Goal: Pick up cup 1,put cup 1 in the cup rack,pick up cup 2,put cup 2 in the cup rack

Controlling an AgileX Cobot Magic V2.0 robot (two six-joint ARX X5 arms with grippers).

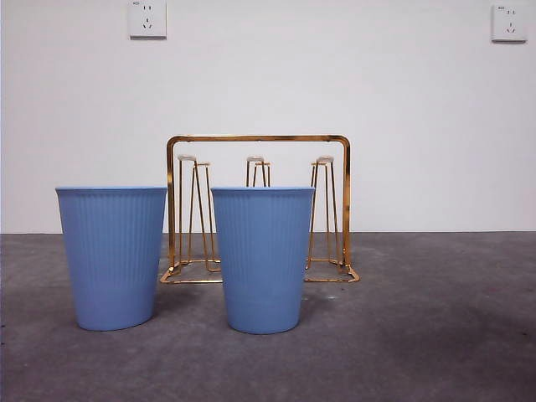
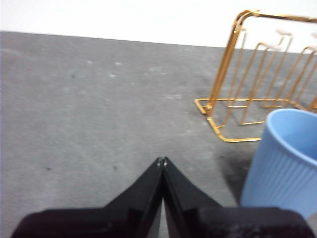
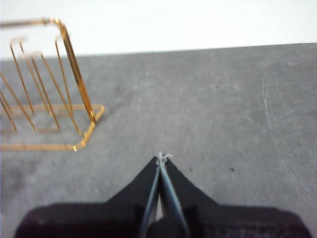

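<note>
Left cup (image 1: pixel 112 255): blue, ribbed, upright on the table, mouth up, at the left in the front view. It stands nearer the camera than the rack and to the left of it, and leaves the rack's left end in full view. Nothing holds it.
Middle cup (image 1: pixel 263 258): same blue ribbed kind, upright, nearest the front camera, before the middle of the rack and covering its lower centre. It stands apart from the left cup, a gap between them.
Rack (image 1: pixel 258 209): gold wire, arched frame taller than both cups, flat wire base on the table, thin prongs with pale tips standing upright. No cup hangs on it. It sits behind the two cups.
Left gripper (image 2: pixel 161 161): jaws pressed together at the tips, grasping nothing, above bare table. One blue cup and the rack's end show off to one side of it, apart from the jaws.
Right gripper (image 3: pixel 161 157): jaws clenched tip to tip, holding nothing, above bare table, the rack's other end near but clear of it.
Table (image 1: pixel 435 335): dark grey, mottled.
Wall (image 1: pixel 335 75): white, with two sockets high up.
</note>
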